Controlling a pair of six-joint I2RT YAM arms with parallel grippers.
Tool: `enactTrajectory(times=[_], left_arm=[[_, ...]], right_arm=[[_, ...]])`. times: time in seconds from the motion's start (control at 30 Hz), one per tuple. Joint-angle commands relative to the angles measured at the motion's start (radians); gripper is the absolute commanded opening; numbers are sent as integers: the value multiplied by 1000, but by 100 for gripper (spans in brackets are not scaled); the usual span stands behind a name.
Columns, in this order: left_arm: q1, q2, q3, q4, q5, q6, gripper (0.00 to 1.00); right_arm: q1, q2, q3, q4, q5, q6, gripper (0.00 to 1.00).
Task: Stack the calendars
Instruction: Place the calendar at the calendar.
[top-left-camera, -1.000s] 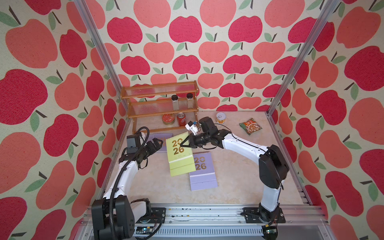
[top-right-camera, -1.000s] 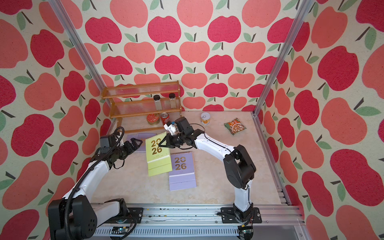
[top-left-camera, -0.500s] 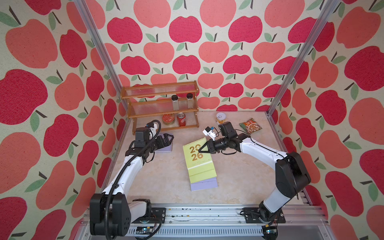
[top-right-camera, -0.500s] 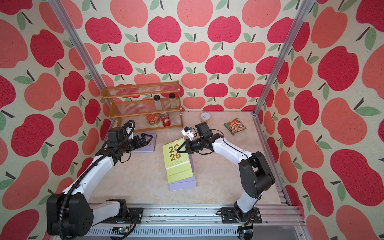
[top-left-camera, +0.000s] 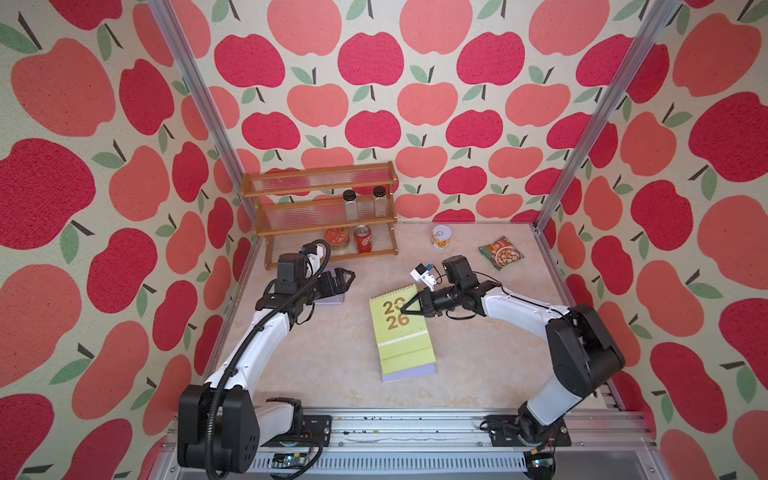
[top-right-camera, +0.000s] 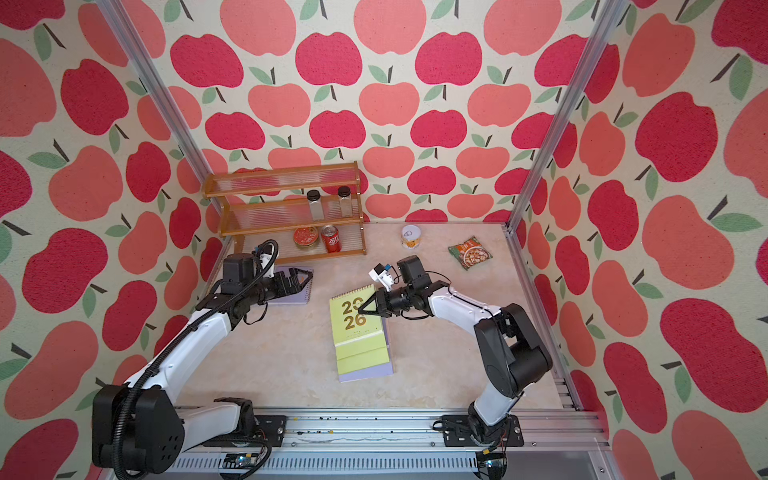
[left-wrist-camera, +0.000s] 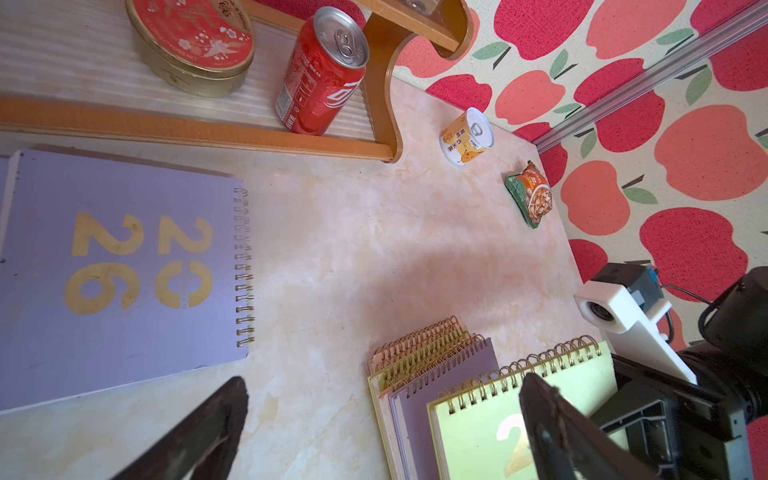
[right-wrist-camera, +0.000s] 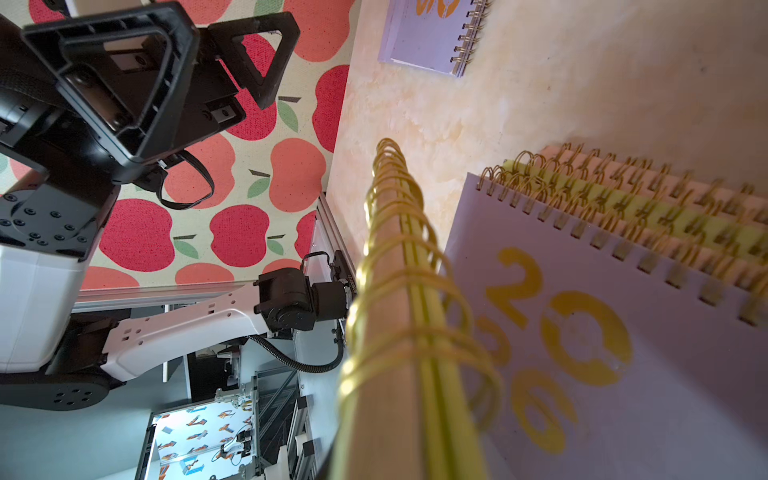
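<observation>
The yellow-green calendar (top-left-camera: 399, 332) is held over the mid-table stack (top-left-camera: 409, 372) by the clamped right gripper (top-left-camera: 404, 309); release is needed next, with the left gripper (top-left-camera: 344, 279) spread empty at far left.

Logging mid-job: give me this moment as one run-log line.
right tool: shut on yellow-green calendar, spiral edge raised over stack | left tool: open near lone lilac calendar | stack: unfinished

Bare tabletop (top-left-camera: 332, 340) lies open between lone lilac calendar (left-wrist-camera: 120, 266) and stack (left-wrist-camera: 449, 374); the wooden rack (left-wrist-camera: 187, 129) stands just behind that calendar.

2 top views look down from high (nearly identical); 2 close wrist views share the calendars (left-wrist-camera: 449, 386).
</observation>
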Motion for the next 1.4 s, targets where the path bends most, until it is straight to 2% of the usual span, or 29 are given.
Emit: enactTrajectory(times=[0.0, 0.83, 1.1, 1.27, 1.37], left_arm=[[-7, -21, 30, -21, -14, 24, 100], [-10, -13, 33, -35, -16, 25, 100], [-12, -12, 35, -42, -15, 26, 100], [-14, -10, 35, -46, -16, 27, 100], [-14, -8, 36, -46, -15, 27, 100]], right_arm=[[-4, -5, -25, 110, -56, 55, 0], [-31, 40, -116, 196, -49, 77, 0], [-39, 54, -119, 152, -26, 46, 0], [-42, 51, -107, 81, 9, 2, 11], [-41, 40, -94, 24, 41, -32, 24]])
